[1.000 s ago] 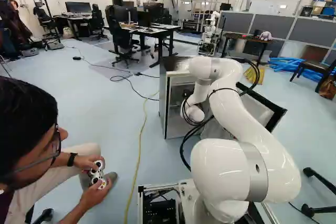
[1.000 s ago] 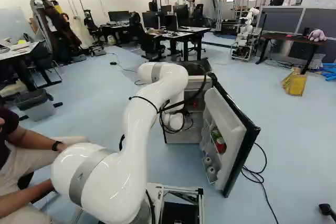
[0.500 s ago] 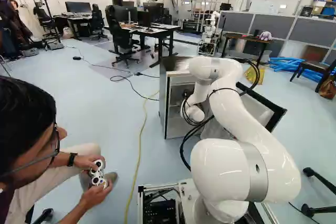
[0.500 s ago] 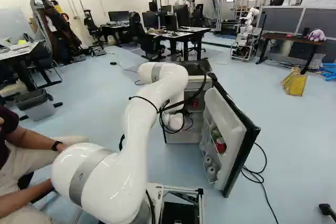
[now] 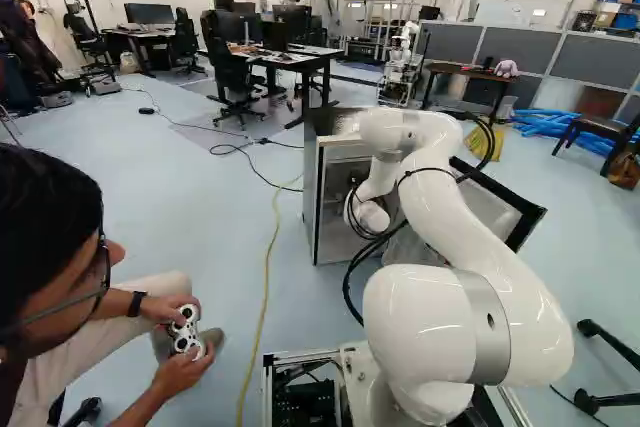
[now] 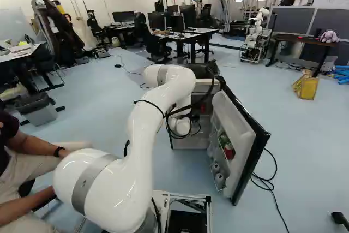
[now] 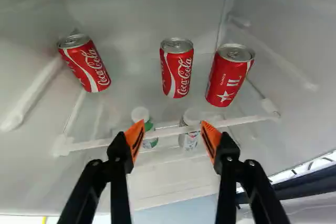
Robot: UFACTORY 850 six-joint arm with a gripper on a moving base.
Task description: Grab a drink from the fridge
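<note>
Three red cans [image 7: 229, 75] sit on shelf [image 7: 241, 121] inside fridge [image 5: 312, 187], ahead of jaws. Jaws wide, gripping nothing. Reach in hand, likely; next: forward to middle can [image 7: 177, 68], then close.

Wrist view has 3 red cans [image 7: 177, 69] & 2 btls [image 7: 149, 127].

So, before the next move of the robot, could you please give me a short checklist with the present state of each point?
1. Fridge door open: ok.
2. Claw open, holding nothing: ok.
3. Red cans visible ahead of it: ok, three.
4. A can between the fingers: not ok, none.
5. Fingertips clear of the white bar: cannot tell.
6. Which can is wanted: cannot tell.
</note>
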